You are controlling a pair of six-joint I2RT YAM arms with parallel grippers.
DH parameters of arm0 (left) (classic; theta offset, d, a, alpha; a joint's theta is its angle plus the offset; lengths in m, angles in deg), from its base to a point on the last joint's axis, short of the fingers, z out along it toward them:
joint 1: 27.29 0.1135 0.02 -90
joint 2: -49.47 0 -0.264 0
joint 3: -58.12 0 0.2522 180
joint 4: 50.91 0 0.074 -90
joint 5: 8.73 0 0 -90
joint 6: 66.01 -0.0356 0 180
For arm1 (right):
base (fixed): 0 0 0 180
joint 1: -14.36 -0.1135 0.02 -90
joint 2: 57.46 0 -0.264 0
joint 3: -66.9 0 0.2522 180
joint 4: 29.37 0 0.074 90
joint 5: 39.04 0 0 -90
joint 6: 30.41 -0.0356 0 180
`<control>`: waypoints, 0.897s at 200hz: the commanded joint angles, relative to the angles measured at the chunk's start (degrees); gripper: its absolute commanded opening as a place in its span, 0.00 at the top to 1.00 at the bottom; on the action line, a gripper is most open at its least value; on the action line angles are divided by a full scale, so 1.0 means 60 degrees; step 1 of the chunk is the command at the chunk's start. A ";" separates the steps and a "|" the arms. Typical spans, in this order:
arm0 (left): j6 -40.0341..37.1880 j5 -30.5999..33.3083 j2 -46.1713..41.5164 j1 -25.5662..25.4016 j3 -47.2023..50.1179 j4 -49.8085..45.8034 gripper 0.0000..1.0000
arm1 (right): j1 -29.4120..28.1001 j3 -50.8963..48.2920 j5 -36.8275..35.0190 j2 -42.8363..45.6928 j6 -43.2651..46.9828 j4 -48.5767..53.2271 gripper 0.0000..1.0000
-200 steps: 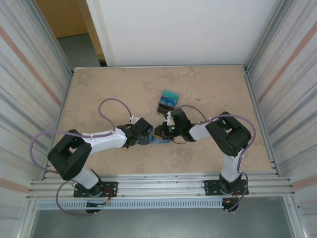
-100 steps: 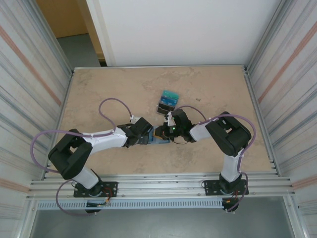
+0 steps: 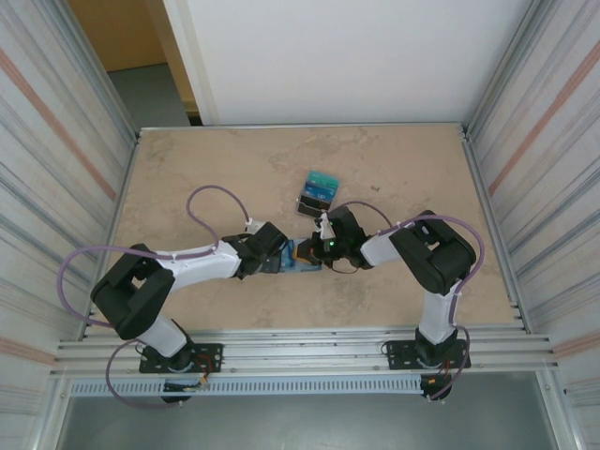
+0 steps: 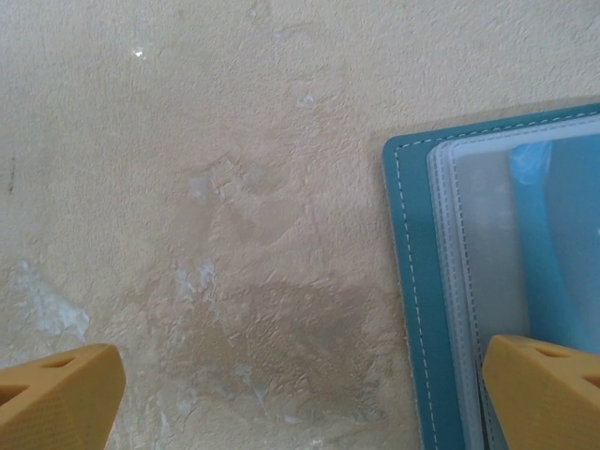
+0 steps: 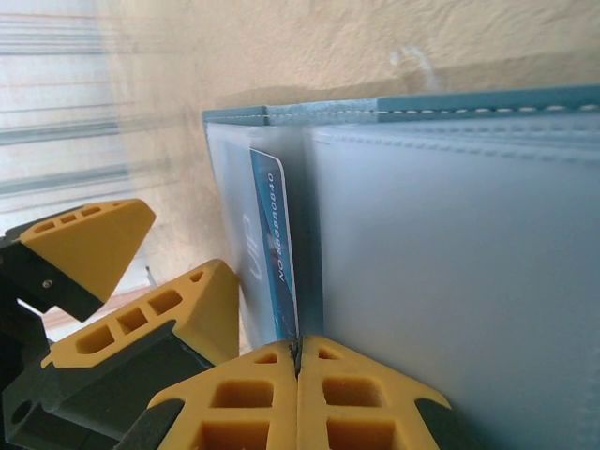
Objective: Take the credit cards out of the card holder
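The card holder (image 3: 302,256) lies open on the table between my two grippers, teal with pale clear slots (image 5: 450,281). A blue credit card (image 5: 272,253) stands out of a slot near its spine. My right gripper (image 5: 298,349) is shut on that card's edge, over the holder (image 3: 316,249). My left gripper (image 4: 300,398) is open at the holder's left end (image 3: 279,256). One of its yellow fingertips (image 4: 544,394) rests over the holder's edge (image 4: 412,281) and the other over bare table. Another blue card (image 4: 562,234) shows inside a slot.
A small dark tray (image 3: 316,192) with teal cards on it sits just beyond the grippers, towards the table's middle. Both arms' cables arch over the table. Metal walls close in the left and right sides.
The right gripper's jaws have closed the last bit onto the card edge. More of the holder now shows between the two grippers. The left gripper stays open in place.
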 commanded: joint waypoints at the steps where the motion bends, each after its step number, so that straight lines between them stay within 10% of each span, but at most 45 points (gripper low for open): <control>1: 0.0219 0.0293 -0.0266 0.0041 -0.0091 -0.0371 0.01 | 0.0039 0.0020 -0.0152 0.0226 0.0328 0.0507 0.96; 179: 0.0175 -0.0016 0.0439 0.0057 -0.0246 -0.0445 0.01 | -0.0120 0.0000 0.0573 -0.0642 -0.0857 -0.2126 0.82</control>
